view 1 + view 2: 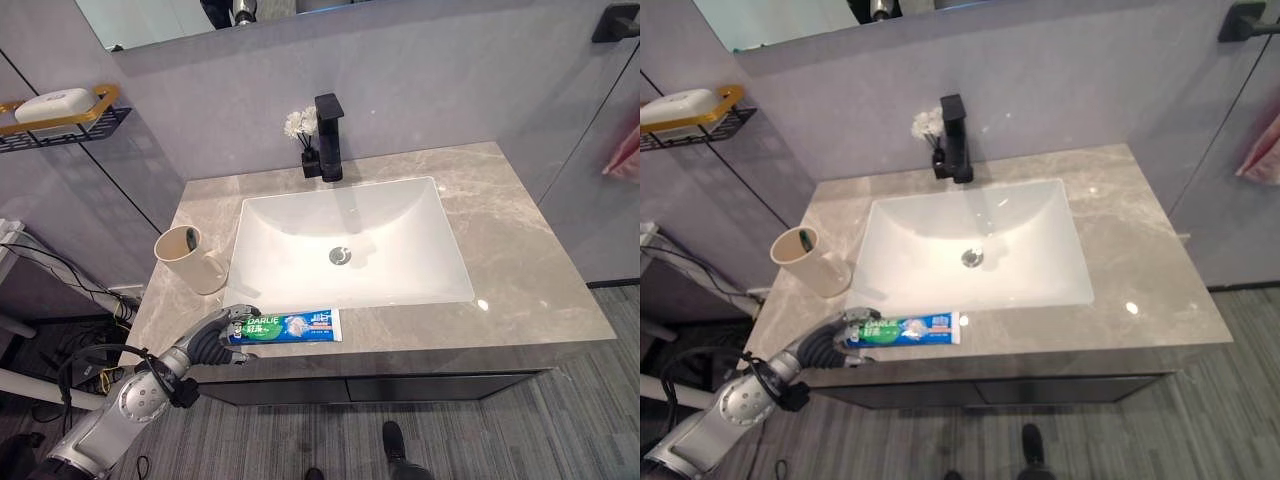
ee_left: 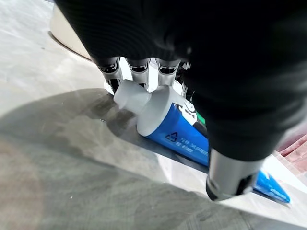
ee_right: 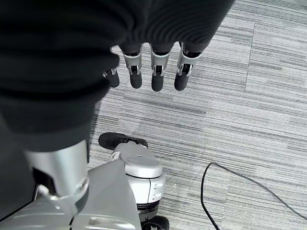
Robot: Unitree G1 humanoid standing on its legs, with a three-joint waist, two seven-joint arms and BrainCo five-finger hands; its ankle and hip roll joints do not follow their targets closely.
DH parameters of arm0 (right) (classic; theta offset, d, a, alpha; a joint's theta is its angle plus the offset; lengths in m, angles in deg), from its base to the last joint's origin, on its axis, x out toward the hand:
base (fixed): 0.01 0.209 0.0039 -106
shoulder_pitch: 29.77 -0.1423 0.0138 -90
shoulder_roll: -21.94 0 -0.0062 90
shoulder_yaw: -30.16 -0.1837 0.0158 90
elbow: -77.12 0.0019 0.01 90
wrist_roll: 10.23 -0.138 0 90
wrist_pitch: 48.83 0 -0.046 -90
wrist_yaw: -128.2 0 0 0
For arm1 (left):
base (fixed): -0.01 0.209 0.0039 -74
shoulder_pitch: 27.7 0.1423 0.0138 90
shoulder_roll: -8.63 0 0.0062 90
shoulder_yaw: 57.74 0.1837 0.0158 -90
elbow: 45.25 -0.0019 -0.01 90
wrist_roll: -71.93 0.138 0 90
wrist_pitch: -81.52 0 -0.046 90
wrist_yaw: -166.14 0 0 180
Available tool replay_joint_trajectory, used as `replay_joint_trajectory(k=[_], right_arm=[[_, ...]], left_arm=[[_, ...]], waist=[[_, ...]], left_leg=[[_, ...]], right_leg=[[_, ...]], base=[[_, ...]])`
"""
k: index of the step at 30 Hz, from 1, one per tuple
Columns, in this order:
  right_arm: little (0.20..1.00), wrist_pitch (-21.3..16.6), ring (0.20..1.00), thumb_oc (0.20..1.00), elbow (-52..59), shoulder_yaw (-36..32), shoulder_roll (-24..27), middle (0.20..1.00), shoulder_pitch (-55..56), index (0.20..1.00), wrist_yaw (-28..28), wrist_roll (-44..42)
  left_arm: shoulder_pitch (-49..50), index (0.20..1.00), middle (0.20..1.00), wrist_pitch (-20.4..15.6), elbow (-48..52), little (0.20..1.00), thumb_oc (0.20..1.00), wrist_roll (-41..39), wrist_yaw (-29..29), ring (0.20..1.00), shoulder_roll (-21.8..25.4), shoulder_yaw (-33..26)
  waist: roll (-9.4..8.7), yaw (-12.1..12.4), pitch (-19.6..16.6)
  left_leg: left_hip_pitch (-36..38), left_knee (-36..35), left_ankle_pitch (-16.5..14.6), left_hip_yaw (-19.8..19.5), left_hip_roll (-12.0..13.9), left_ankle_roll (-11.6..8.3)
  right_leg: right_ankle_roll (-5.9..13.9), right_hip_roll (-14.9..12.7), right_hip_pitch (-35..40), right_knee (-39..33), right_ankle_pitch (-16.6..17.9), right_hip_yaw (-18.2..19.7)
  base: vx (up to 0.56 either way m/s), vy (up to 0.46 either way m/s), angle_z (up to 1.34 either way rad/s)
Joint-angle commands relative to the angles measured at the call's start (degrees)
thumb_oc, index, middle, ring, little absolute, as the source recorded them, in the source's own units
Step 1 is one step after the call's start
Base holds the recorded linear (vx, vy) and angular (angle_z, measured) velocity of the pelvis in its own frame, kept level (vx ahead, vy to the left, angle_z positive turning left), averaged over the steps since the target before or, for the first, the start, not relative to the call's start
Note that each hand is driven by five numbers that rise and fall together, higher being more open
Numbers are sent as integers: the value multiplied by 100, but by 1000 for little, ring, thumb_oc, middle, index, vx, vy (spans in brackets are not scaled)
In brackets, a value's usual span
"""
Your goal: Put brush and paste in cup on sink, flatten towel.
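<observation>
The robot's left hand (image 1: 222, 334) closes on the cap end of a toothpaste tube (image 1: 288, 326) lying on the marble counter (image 1: 520, 250). A beige cup (image 1: 192, 259) stands beside the white basin (image 1: 345, 245), which has a black faucet (image 1: 329, 137) behind it.

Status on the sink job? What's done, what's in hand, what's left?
Done: nothing visible yet; the cup stands on the counter left of the basin, and I can't see into it.
In hand: the left hand is closing on the cap end of the paste, which lies flat at the counter's front edge.
Left: paste into the cup. The right hand hangs open above the floor.
</observation>
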Motion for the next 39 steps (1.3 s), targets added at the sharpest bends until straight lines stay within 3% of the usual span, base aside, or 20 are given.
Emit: replay_joint_trajectory(k=[1,8,20,22,25,28,39], right_arm=[[1000,15,1000,1000,-60,169,-12,1000,-306,1000,-74,-192],[1000,-12,1000,1000,42,236,-5,1000,-312,1000,-69,-176],[1000,-11,1000,1000,-24,179,51,1000,-249,1000,-112,-90],[1000,-32,1000,1000,30,205,44,1000,-264,1000,-119,-108],[1000,-92,1000,1000,242,267,59,1000,-259,1000,-123,-166],[1000,-93,1000,1000,264,246,95,1000,-233,1000,-144,-175],[1000,-112,1000,1000,111,-108,256,1000,-45,1000,-174,-377]], left_arm=[[-14,777,777,-90,29,777,777,219,153,777,-77,143],[-157,787,787,-204,138,787,787,683,175,787,280,224],[-136,683,683,-247,-8,683,683,918,148,683,438,304],[-133,639,639,-257,-32,639,639,948,119,639,437,310],[-126,507,507,-266,-62,507,507,1071,92,507,498,351],[-136,200,200,-261,-51,200,200,1109,101,200,514,400],[-168,200,200,-332,130,200,200,1153,182,200,622,482]], waist=[[-191,-225,85],[-189,-239,103],[-257,-220,162],[-270,-220,180],[-303,-234,206],[-319,-239,219],[-382,-294,203]], left_leg=[[-142,53,-29,-59,107,-120],[-156,53,-28,-40,105,-124],[-140,53,27,-15,117,-127],[-145,53,31,-13,120,-127],[-151,53,-14,6,138,-128],[-180,53,-8,12,140,-128],[-89,53,-55,47,161,-122]], right_leg=[[341,-363,356,62,-253,279],[341,-360,327,62,-241,299],[327,-361,340,62,-195,296],[327,-356,336,62,-195,297],[336,-335,317,62,-232,319],[336,-332,288,62,-228,328],[332,-320,358,62,-250,337]], base=[[0,0,0],[-1,0,-1],[3,-1,-4],[-19,-6,0],[-16,-5,0],[0,0,0],[4,1,0]])
